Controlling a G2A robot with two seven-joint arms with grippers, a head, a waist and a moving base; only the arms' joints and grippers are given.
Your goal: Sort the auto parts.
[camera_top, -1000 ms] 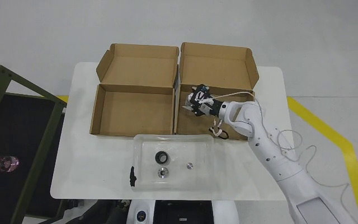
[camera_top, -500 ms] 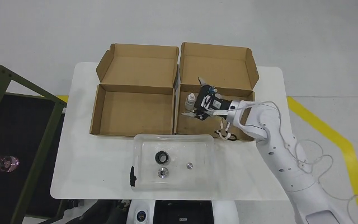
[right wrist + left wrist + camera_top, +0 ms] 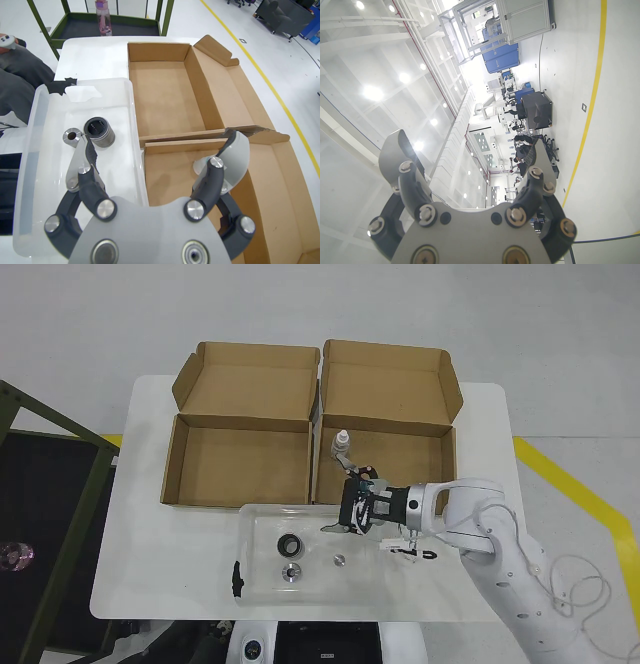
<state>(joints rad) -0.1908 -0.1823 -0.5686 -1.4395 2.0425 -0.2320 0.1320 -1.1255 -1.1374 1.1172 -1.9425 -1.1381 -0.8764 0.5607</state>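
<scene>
A clear plastic tray [image 3: 250, 526] at the table's front holds a black ring bearing [image 3: 290, 545] [image 3: 98, 131], a silver bushing [image 3: 291, 572] [image 3: 72, 136] and a small silver piece [image 3: 339, 560]. Behind it stand two open cardboard boxes. The left box [image 3: 240, 464] [image 3: 170, 100] is bare inside. In the right box [image 3: 400, 469] [image 3: 175, 175] a small white part [image 3: 341, 444] [image 3: 200, 166] stands near its left wall. My right gripper [image 3: 342, 502] [image 3: 160, 150] hangs open and holds nothing, over the seam between tray and right box. My left gripper [image 3: 467, 155] is open, pointing up into the room.
A black scrap [image 3: 237, 579] [image 3: 58, 86] clings to the tray's left rim. A dark green cart [image 3: 30, 474] with a pink bottle [image 3: 103, 17] stands off the table's left side. Bare white tabletop [image 3: 140, 544] lies left of the tray.
The right gripper let go of the white part in the right box, then drew back toward the tray with its fingers open. The part stays standing in the box.
</scene>
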